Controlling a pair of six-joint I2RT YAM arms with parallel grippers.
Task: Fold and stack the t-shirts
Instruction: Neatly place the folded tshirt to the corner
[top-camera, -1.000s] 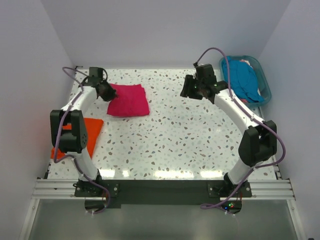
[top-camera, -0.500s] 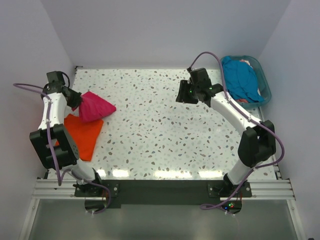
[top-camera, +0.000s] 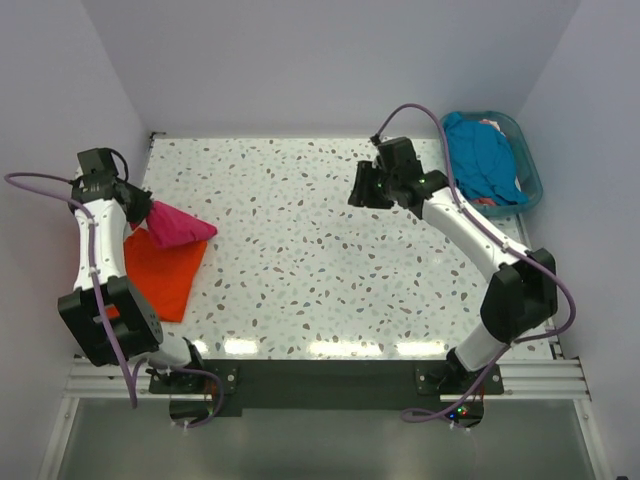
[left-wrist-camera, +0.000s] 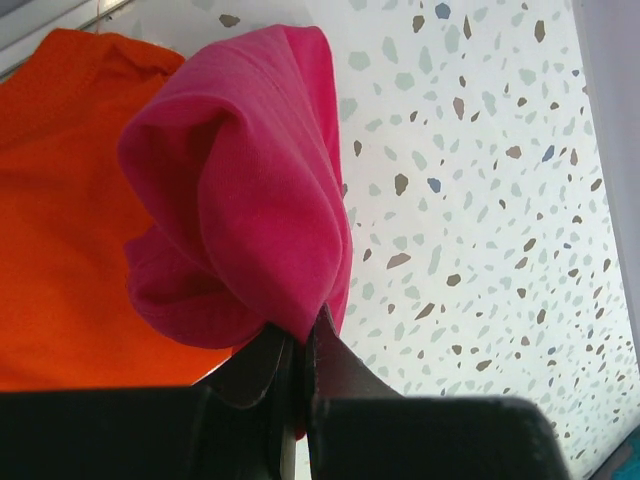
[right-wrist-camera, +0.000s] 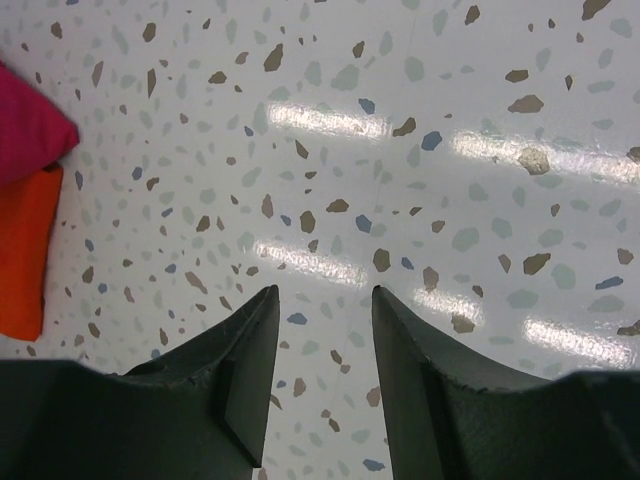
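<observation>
My left gripper (top-camera: 143, 213) is shut on an edge of the folded hot pink t-shirt (top-camera: 180, 225), which hangs bunched from the jaws. The pink t-shirt (left-wrist-camera: 240, 210) is over the far end of the folded orange t-shirt (left-wrist-camera: 60, 230), which lies flat at the table's left edge (top-camera: 160, 270). In the left wrist view the left gripper (left-wrist-camera: 300, 335) pinches the pink cloth between closed fingers. My right gripper (top-camera: 362, 188) hovers open over bare table at the back, nothing between its fingers (right-wrist-camera: 325, 292). A teal blue t-shirt (top-camera: 487, 160) lies in the basket.
The teal plastic basket (top-camera: 532, 172) stands at the back right corner, with a bit of salmon cloth (top-camera: 492, 125) beside the teal one. The right wrist view catches the pink t-shirt (right-wrist-camera: 25, 135) and the orange t-shirt (right-wrist-camera: 25, 255) at its left edge. Walls close in on both sides.
My left arm has swung the pink t-shirt from the back of the table leftward, over the orange one. My right gripper has drifted slightly left and its jaws have narrowed somewhat.
</observation>
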